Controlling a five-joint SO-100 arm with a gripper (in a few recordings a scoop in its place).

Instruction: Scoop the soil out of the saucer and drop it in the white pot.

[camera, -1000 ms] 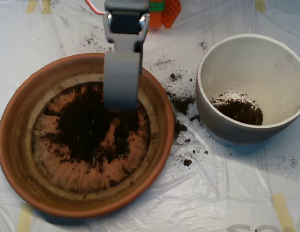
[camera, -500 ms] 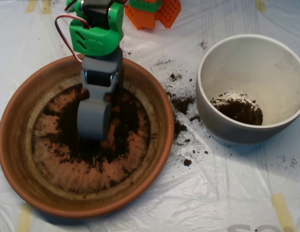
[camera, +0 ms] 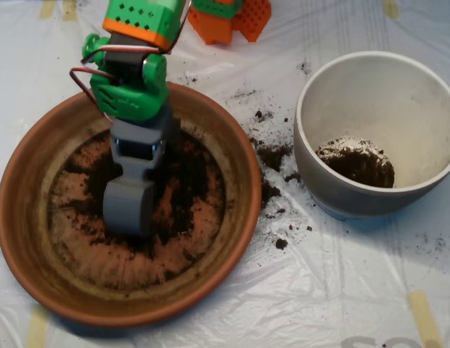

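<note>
The terracotta saucer (camera: 36, 239) fills the left of the plastic-covered table; the white pot (camera: 334, 188) stands just beside it on the right, a small mound of earth already inside. The grey scoop (camera: 128, 210) sits down in the saucer, left of centre, on the dark soil (camera: 189, 181). Most remaining soil lies right and above the scoop, toward the pot.

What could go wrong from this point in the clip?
1. The soil is spread thin across the saucer, so the scoop may come up nearly empty.
2. Crumbs already litter the plastic sheet between saucer and white pot; more could fall on the way across.
3. The pot's rim stands high, so a low carry might knock it.
</note>
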